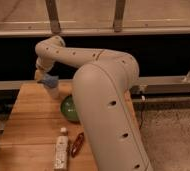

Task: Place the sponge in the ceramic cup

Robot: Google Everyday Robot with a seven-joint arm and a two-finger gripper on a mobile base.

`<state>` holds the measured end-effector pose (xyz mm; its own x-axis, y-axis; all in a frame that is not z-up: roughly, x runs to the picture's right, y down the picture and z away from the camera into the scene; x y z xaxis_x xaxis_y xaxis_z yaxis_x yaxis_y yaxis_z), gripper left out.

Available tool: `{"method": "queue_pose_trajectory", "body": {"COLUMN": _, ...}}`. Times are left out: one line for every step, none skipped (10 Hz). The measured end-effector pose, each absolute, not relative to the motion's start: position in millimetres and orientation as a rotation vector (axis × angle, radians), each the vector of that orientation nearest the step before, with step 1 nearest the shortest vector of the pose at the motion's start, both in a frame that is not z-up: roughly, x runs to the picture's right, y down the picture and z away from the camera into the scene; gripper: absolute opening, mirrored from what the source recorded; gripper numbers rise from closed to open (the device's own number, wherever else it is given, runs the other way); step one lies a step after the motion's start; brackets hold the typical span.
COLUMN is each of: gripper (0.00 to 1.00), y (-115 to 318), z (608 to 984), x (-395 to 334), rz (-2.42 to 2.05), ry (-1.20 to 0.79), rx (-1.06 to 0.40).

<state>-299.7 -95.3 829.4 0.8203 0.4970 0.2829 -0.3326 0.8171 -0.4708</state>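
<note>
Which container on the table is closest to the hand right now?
The ceramic cup, small and whitish, just below the hand gripping the sponge. The green bowl and white bottle sit nearer the camera, farther from it.

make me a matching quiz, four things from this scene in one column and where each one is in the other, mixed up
1 small flat blue sponge
2 wide green bowl
3 white plastic bottle
4 slim red object

a lying near the front edge of the wooden table
b held in the gripper, above the table's far left
c just right of the bottle
d middle of the table

Pairs: 1-b, 2-d, 3-a, 4-c
</note>
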Motion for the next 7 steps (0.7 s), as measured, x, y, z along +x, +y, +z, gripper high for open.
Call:
{"method": "queue_pose_trajectory", "body": {"gripper": 0.00, "y": -98.0, "z": 830.9, "x": -296.0, "rz": 0.451, "ry": -0.417, "rx": -0.395}}
{"method": "queue_pose_trajectory", "body": {"gripper": 0.00, "y": -99.2, "z": 831.6, "x": -295.3, "rz": 0.453, "ry": -0.432, "rx": -0.379}}
{"method": "queue_pose_trajectory", "body": {"gripper": 0.00, "y": -99.3, "z": 831.3, "x": -297.3, "rz": 0.457, "ry": -0.451, "rx": -0.366}}
{"method": "queue_pose_trajectory", "body": {"gripper": 0.00, "y": -98.8, "z": 831.4, "x": -297.5, "rz": 0.464, "ry": -0.466, "rx": -0.359}}
{"method": "queue_pose_trajectory", "body": {"gripper": 0.00, "y": -101.1, "z": 831.6, "x": -295.5, "rz": 0.474, "ry": -0.485, "rx": -0.343}}
{"method": "queue_pose_trajectory", "body": {"gripper": 0.00, "y": -105.4, "z": 831.5, "x": -291.8, "rz": 0.486, "ry": -0.503, "rx": -0.323}}
{"method": "queue_pose_trajectory", "body": {"gripper": 0.00, "y": -107.5, "z": 830.3, "x": -293.2, "rz": 0.490, "ry": -0.516, "rx": -0.313}}
